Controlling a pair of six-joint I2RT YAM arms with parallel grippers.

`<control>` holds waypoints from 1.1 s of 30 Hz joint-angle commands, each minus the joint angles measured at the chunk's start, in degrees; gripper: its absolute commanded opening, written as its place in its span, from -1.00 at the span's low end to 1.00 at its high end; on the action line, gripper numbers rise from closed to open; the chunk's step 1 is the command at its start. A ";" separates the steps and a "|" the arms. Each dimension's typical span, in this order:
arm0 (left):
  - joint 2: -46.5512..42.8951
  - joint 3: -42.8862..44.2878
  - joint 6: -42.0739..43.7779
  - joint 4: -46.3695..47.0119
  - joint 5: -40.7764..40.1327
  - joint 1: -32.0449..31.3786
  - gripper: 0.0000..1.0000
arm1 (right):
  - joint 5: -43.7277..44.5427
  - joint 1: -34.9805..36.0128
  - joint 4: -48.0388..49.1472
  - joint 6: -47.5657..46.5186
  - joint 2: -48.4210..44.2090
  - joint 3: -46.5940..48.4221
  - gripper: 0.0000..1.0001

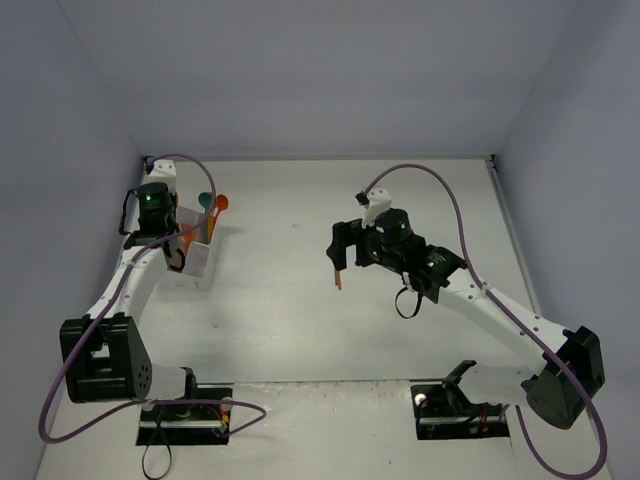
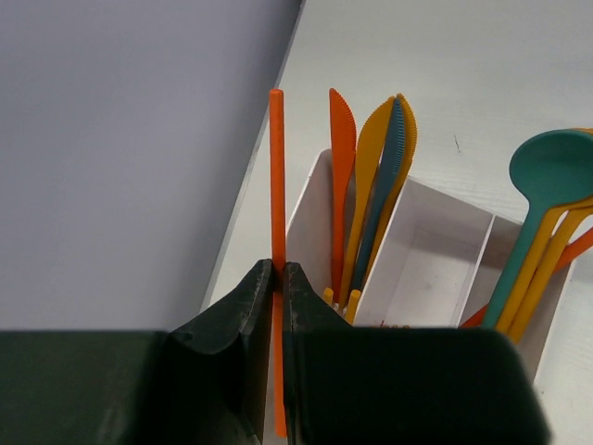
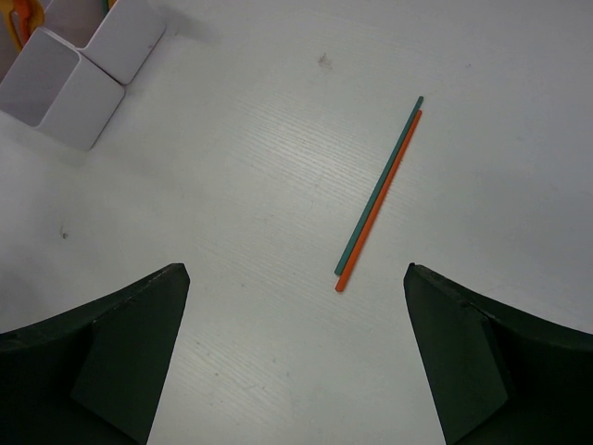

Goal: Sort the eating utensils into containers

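Sorting looks well along. At the far left, the left jaws are shut on the held orange stick point(image 2: 276, 185), which stands upright just beside the left wall of the white box point(image 2: 435, 232). Whether its lower end is inside a compartment or outside the wall, I cannot tell. The grey side wall point(image 2: 111, 139) of the enclosure stands close on that side, so there is probably little room to shift the stick leftward.

In the box, the knives point(image 2: 375, 176), orange, yellow and teal, lean together in 1 compartment. The next compartment shows nothing in it. The spoons point(image 2: 556, 171) stand in the one to the right.

Further right, the bench point(image 3: 232, 185) still carries 2 pieces: the teal stick point(image 3: 378, 185) and the loose orange stick point(image 3: 380, 200), lying side by side and touching, well apart from the box. The right jaws hang above them, spread wide and holding nothing.

So 3 sticks appear left to place. The 2 flat, touching ones may be awkward to pick singly. Forks are partly visible in these views.
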 commanded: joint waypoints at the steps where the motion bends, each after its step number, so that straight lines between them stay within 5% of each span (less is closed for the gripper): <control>1: -0.42 -0.95 -0.71 7.33 -1.10 0.49 -1.00 | 0.21 -0.47 2.01 -1.10 0.64 0.06 1.00; 6: -2.86 -4.07 -2.19 6.91 -2.23 0.49 -0.92 | 2.56 -0.47 0.74 1.30 6.15 1.44 0.94; 11: -5.96 -4.37 -3.12 3.63 -2.90 0.49 -0.82 | 4.96 -0.47 -1.63 5.51 13.30 3.19 0.68; 23: -11.51 -1.89 -5.88 -5.80 -0.63 0.40 -0.40 | 8.70 -0.48 -2.84 9.54 21.65 3.29 0.59; 33: -17.70 7.21 -16.54 -20.34 5.44 -1.44 -0.19 | 9.24 -0.47 -3.86 10.27 24.35 2.22 0.54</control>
